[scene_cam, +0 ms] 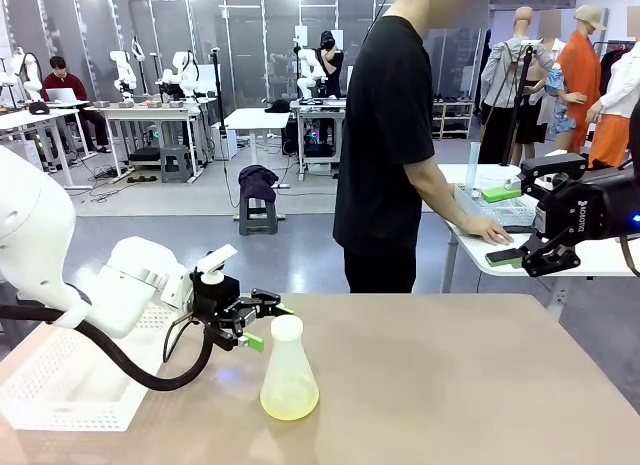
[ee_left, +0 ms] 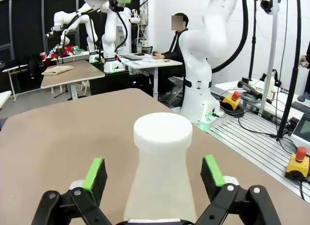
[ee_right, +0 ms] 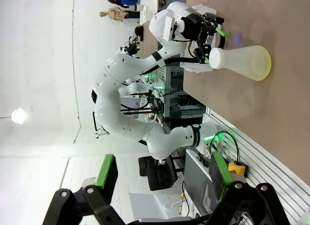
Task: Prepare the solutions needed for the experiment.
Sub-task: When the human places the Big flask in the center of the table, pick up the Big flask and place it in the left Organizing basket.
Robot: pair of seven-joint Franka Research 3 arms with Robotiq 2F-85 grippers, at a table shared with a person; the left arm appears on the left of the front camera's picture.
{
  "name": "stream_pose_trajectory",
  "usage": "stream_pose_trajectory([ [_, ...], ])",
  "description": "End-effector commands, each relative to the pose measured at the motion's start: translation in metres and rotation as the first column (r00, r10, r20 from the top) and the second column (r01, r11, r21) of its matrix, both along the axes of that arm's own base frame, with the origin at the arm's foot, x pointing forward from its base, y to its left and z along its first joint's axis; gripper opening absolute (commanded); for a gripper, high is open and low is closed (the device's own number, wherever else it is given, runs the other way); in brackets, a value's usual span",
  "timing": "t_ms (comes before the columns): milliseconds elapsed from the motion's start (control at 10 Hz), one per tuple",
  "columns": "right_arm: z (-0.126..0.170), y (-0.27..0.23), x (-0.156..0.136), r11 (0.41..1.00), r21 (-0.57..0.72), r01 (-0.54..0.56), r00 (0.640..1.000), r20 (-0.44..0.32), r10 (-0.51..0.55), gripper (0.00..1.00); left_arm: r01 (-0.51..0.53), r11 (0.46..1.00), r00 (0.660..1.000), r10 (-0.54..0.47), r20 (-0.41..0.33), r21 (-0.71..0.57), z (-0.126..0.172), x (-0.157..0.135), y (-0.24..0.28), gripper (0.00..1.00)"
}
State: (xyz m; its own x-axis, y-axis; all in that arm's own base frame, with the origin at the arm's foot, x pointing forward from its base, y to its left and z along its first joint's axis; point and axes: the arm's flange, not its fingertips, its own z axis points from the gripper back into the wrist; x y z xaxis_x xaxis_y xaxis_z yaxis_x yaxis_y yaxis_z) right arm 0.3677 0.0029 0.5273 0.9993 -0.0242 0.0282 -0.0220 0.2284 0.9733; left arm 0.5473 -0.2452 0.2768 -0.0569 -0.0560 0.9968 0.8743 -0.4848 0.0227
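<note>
A translucent whitish conical flask (scene_cam: 288, 370) stands upright on the tan table (scene_cam: 450, 385), with a small amount of pale yellow solution (scene_cam: 289, 403) in its base. My left gripper (scene_cam: 268, 325) is open, level with the flask's neck, one green pad on each side. In the left wrist view the flask (ee_left: 162, 176) rises between the spread fingers (ee_left: 94, 172) without touching the pads. My right gripper (scene_cam: 515, 225) hangs open high at the right, away from the flask. Its wrist view looks past its empty gripper (ee_right: 162, 174) at the flask (ee_right: 242, 60) and left gripper (ee_right: 213, 34).
A white perforated tray (scene_cam: 70, 390) lies at the table's left front. A person (scene_cam: 385, 145) in a black shirt stands at the far side, one hand (scene_cam: 488, 230) resting on a white side table (scene_cam: 590, 260) behind my right gripper.
</note>
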Motion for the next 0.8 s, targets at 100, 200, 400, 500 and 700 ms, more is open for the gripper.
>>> stream_pose_trajectory([
  [100, 0.001, 0.0, 0.0, 1.0, 0.007, -0.004, 1.0, 0.009, 0.004, 0.96, 0.061, 0.998, 0.998, -0.061, 0.004, 0.002, -0.01, 0.006, -0.012, 1.0],
  [200, 0.001, 0.0, 0.0, 1.0, 0.007, -0.004, 1.0, 0.009, 0.004, 0.96, 0.069, 0.998, 0.998, -0.069, 0.006, -0.004, -0.014, 0.005, -0.017, 1.0],
  [400, 0.001, 0.0, 0.0, 1.0, 0.007, -0.004, 1.0, 0.009, 0.004, 0.96, 0.088, 0.996, 0.996, -0.088, 0.001, -0.015, -0.017, 0.003, -0.025, 1.0],
  [500, 0.001, 0.0, 0.0, 1.0, 0.007, -0.004, 1.0, 0.009, 0.004, 0.96, 0.102, 0.994, 0.995, -0.102, -0.007, -0.027, -0.017, 0.001, -0.03, 1.0],
  [700, 0.001, 0.0, 0.0, 1.0, 0.007, -0.004, 1.0, 0.009, 0.004, 0.96, 0.126, 0.991, 0.991, -0.127, -0.029, -0.038, -0.019, -0.003, -0.036, 1.0],
])
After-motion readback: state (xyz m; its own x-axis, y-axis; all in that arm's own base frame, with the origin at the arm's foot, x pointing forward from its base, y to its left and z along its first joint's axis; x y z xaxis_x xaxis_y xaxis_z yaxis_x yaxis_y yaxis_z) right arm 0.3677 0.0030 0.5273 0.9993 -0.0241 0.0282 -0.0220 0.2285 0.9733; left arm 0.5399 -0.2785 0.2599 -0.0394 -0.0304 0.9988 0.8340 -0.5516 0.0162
